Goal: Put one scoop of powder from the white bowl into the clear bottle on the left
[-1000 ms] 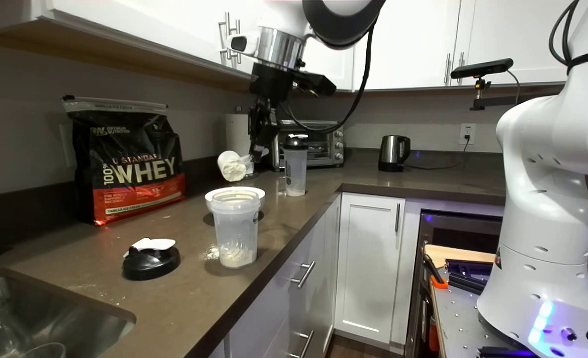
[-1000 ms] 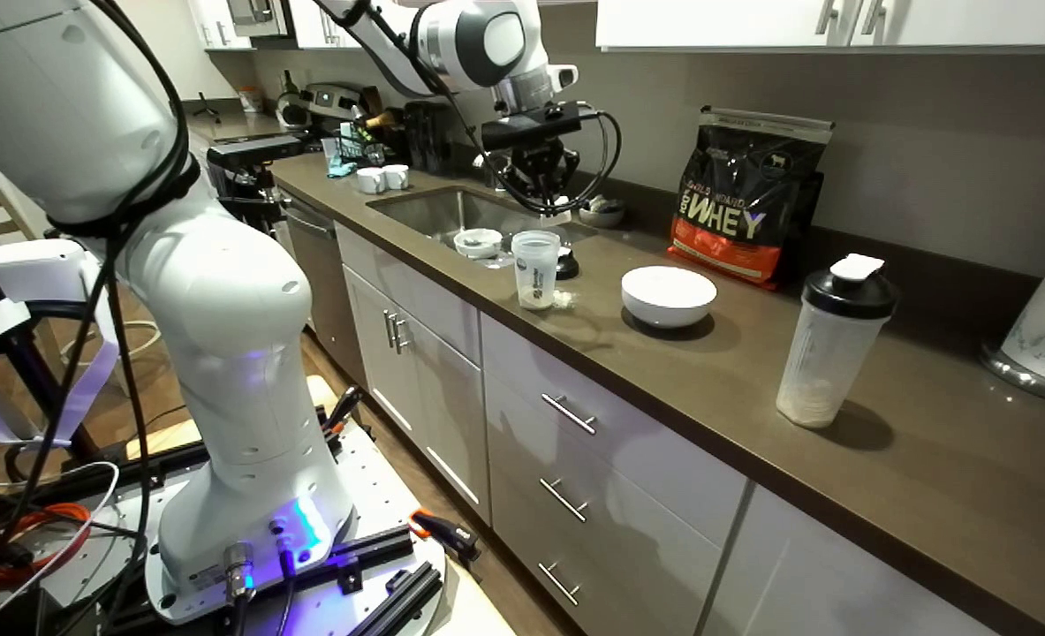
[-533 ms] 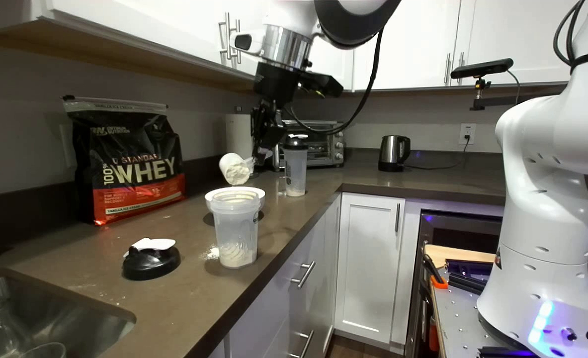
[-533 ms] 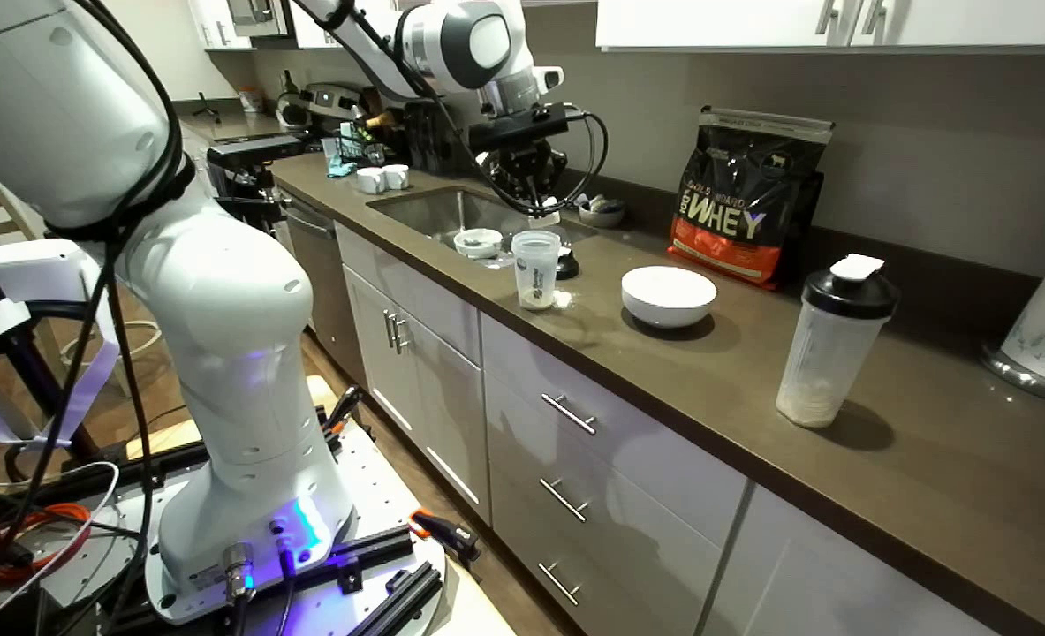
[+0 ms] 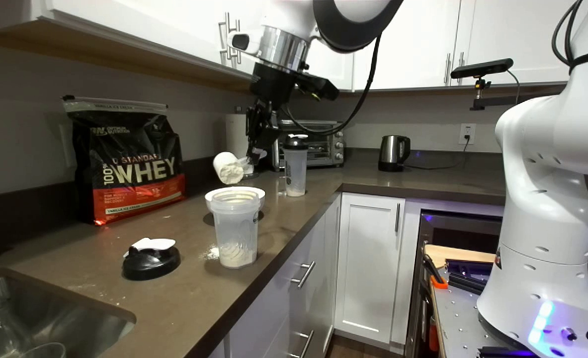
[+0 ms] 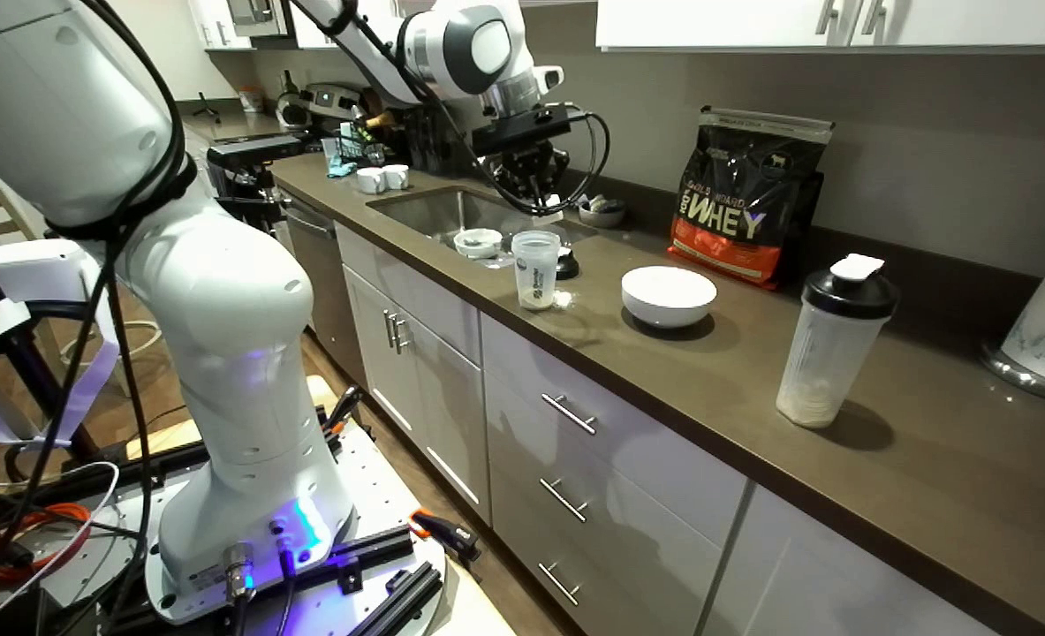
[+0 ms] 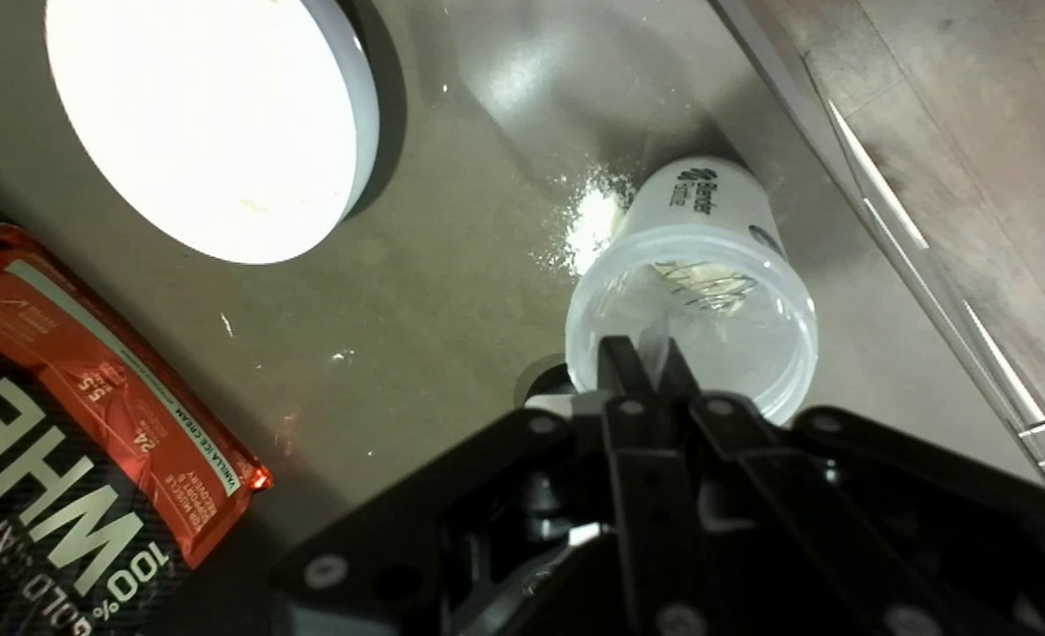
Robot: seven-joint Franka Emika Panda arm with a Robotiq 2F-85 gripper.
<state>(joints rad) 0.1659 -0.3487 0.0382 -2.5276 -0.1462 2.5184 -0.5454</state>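
My gripper (image 5: pixel 255 151) is shut on the thin clear handle of the white scoop (image 5: pixel 228 168), which is tilted and heaped with pale powder (image 5: pixel 230 173). In the wrist view the fingertips (image 7: pixel 650 358) overlap the open clear bottle's mouth; the scoop's cup is hidden there. The clear bottle (image 5: pixel 236 228) stands upright and lidless with some powder in its bottom; it also shows in an exterior view (image 6: pixel 535 269) and the wrist view (image 7: pixel 708 199). The scoop is above the bottle's rim height. The white bowl (image 6: pixel 669 299) stands beside the bottle, partly behind it in an exterior view (image 5: pixel 262 195).
A black lid (image 5: pixel 152 262) and spilled powder (image 7: pixel 594 221) lie by the bottle. A lidded bottle (image 6: pixel 831 353), a whey bag (image 6: pixel 743 203) and a paper-towel roll (image 5: pixel 237 133) stand farther along. The sink (image 5: pixel 117 318) and upper cabinets (image 5: pixel 174 30) border the space.
My gripper, with the full scoop, has shifted slightly toward the sink side. The scoop's tilt looks much the same. The bottle and bowl have not moved.
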